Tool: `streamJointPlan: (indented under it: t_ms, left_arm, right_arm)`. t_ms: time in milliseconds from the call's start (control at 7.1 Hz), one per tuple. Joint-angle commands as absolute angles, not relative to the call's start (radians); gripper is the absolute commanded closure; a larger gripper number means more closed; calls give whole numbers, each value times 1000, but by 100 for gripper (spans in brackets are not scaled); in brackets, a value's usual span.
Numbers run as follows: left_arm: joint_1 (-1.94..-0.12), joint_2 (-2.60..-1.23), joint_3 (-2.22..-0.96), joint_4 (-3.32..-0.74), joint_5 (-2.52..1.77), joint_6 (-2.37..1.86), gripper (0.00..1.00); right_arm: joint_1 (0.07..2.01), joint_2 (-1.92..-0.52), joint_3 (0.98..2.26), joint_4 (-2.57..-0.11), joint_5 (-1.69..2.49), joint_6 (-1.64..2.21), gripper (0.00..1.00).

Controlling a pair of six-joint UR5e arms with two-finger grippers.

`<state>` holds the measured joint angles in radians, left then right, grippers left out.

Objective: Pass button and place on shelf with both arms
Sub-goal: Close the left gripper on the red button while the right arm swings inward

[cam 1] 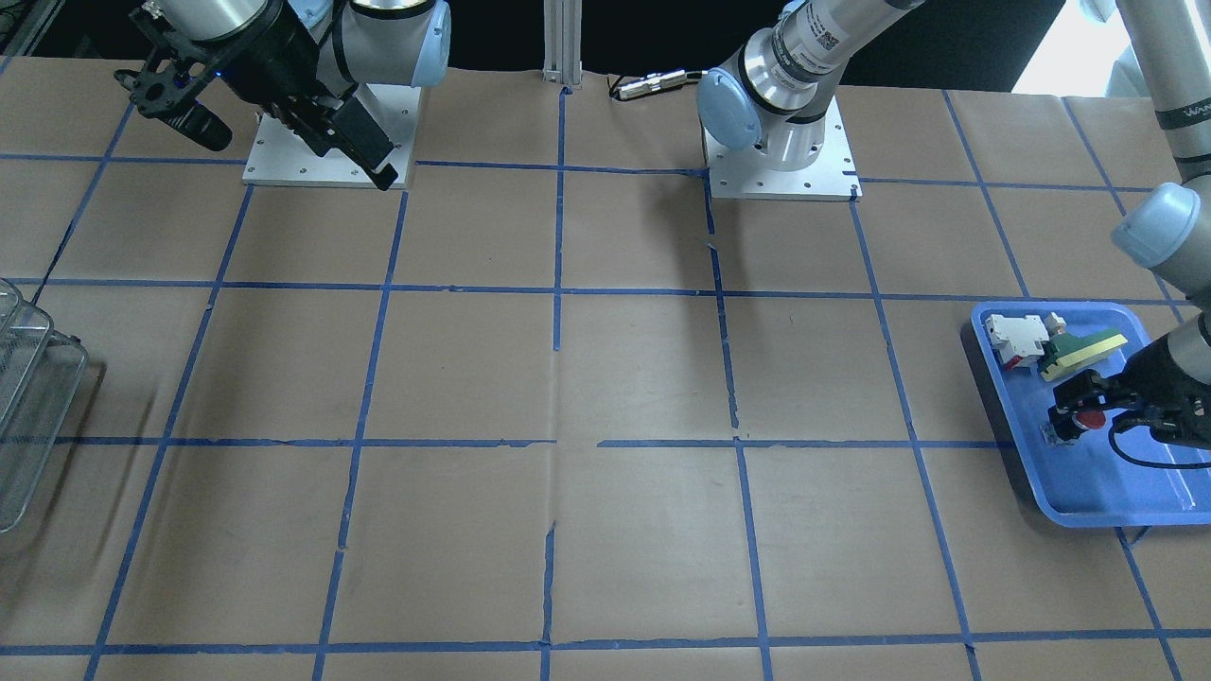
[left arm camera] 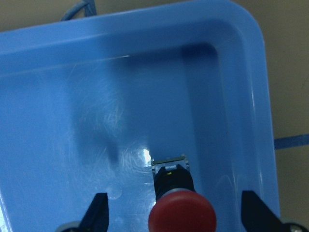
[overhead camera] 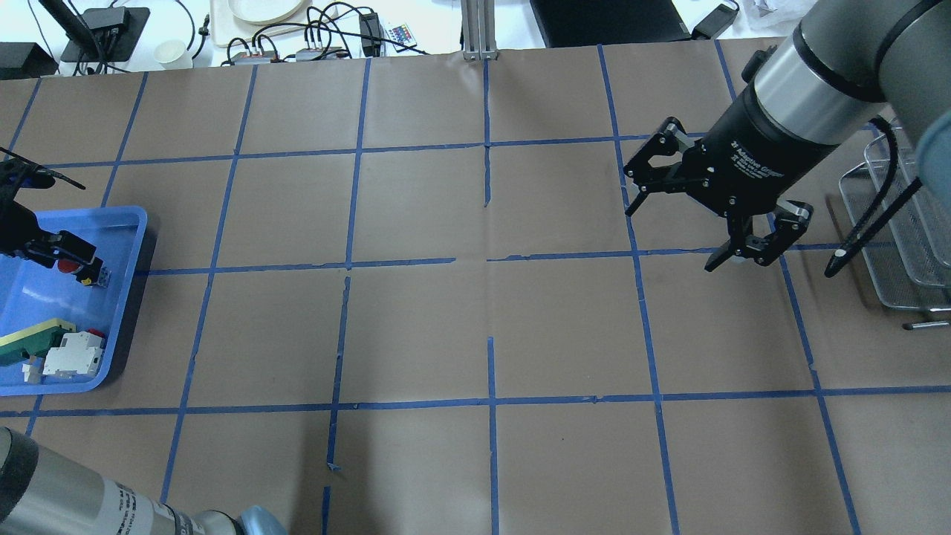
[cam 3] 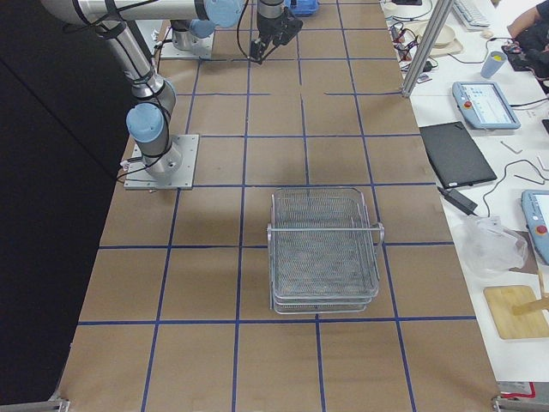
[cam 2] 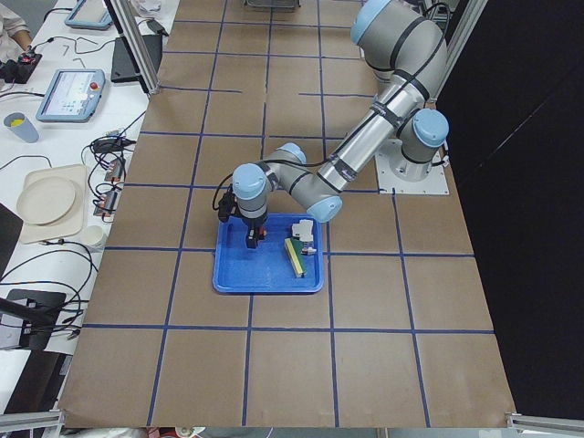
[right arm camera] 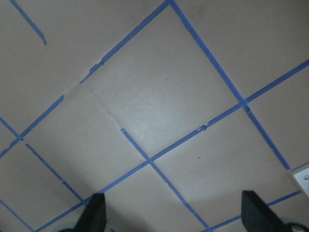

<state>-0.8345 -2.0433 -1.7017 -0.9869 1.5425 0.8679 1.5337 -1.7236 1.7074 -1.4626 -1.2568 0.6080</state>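
The button (left arm camera: 182, 216), with a red cap, black body and grey base, lies in the blue tray (cam 1: 1088, 515); it also shows in the front view (cam 1: 1090, 419) and overhead (overhead camera: 69, 265). My left gripper (cam 1: 1077, 414) is open and low in the tray, with its fingertips (left arm camera: 99, 212) on either side of the button and apart from it. My right gripper (overhead camera: 706, 215) is open and empty, held high over the table near the shelf. The wire-mesh shelf (cam 3: 324, 249) stands at the table's right end and also shows overhead (overhead camera: 906, 223).
A white-and-red block (cam 1: 1017, 340) and a green-and-yellow wedge (cam 1: 1083, 350) lie in the same tray, beside the button. Brown paper with blue tape lines covers the table (overhead camera: 475, 312). Cables and devices lie beyond the far edge (overhead camera: 312, 30).
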Motion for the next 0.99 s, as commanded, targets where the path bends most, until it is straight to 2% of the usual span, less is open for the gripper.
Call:
streamJointPlan:
  t_ms: [0,141,423,563,845]
  left_arm:
    - [-834,-2039,-1701,-983,1545,871,24]
    - [-834,-2027,-1703,-1008,1546,865,32]
    - [-833,-2020,-1709,-1022,1546,865,76]
    - [-831,-2019,-1712,-1022,1546,868,90]
    - [-830,-2016,-1710,-1020,1545,871,95]
  right_arm:
    - [1532,-1663,1707,-1463,-1099,617,0]
    - [1529,-1664,1706,-1463,-1069,617,0]
    - [1491,-1669,1704,-1451,-1019,612,0]
    - [1483,-1670,1704,-1442,-927,617,0]
    - [1483,-1671,1709,-1410,-882,615,0]
